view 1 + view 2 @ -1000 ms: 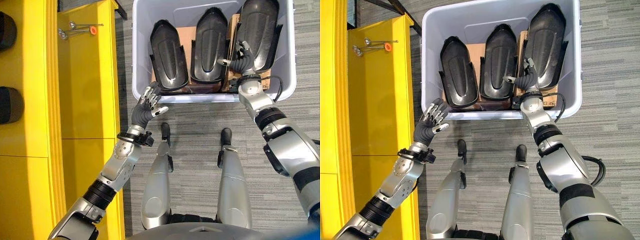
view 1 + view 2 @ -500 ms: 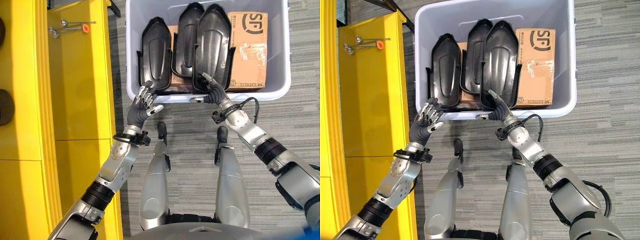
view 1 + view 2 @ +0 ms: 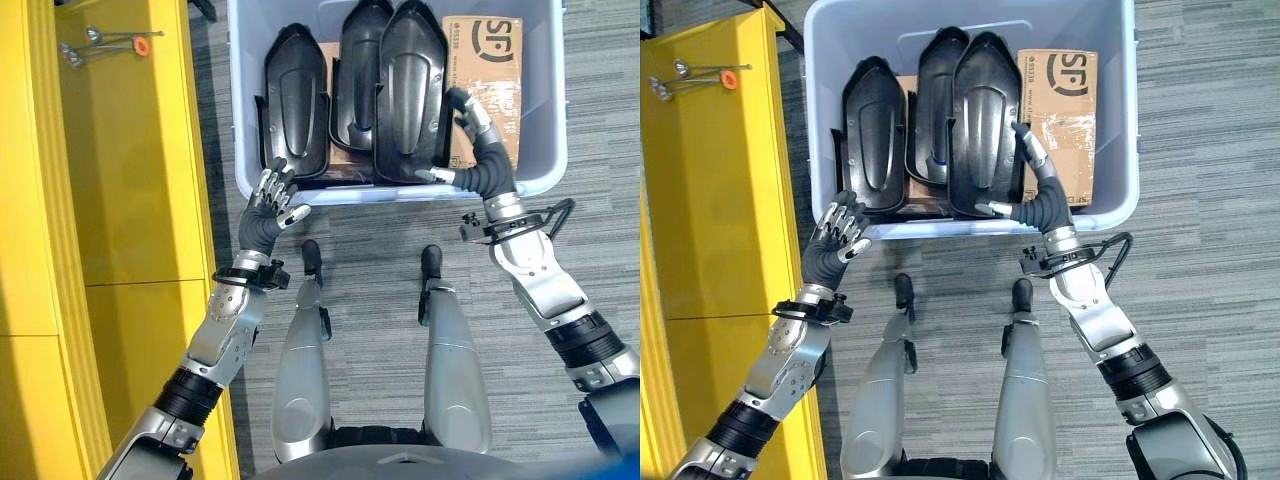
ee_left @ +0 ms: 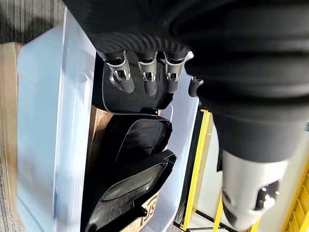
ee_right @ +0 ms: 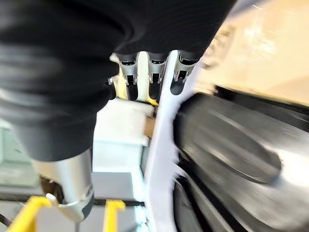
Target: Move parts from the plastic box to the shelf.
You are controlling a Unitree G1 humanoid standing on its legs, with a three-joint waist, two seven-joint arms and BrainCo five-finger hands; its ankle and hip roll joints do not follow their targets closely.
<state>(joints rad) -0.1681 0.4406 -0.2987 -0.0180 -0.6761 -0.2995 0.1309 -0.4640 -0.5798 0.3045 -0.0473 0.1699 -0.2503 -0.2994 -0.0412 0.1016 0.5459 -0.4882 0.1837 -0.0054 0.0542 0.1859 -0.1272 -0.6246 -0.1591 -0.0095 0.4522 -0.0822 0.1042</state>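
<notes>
Here, three black parts [image 3: 405, 90] stand in the plastic box [image 3: 245, 150], beside the yellow shelf [image 3: 130, 180]. The right hand is moving clear of the rightmost part, fingers straight; the left hand [image 3: 266, 208] is held open nearby, seemingly to assist.

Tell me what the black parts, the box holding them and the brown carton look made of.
Black parts: moulded plastic, probably; smooth with a soft sheen. Plastic box: pale grey-blue plastic, slightly glossy walls. Brown carton: cardboard, matt, sealed with shiny tape.
</notes>
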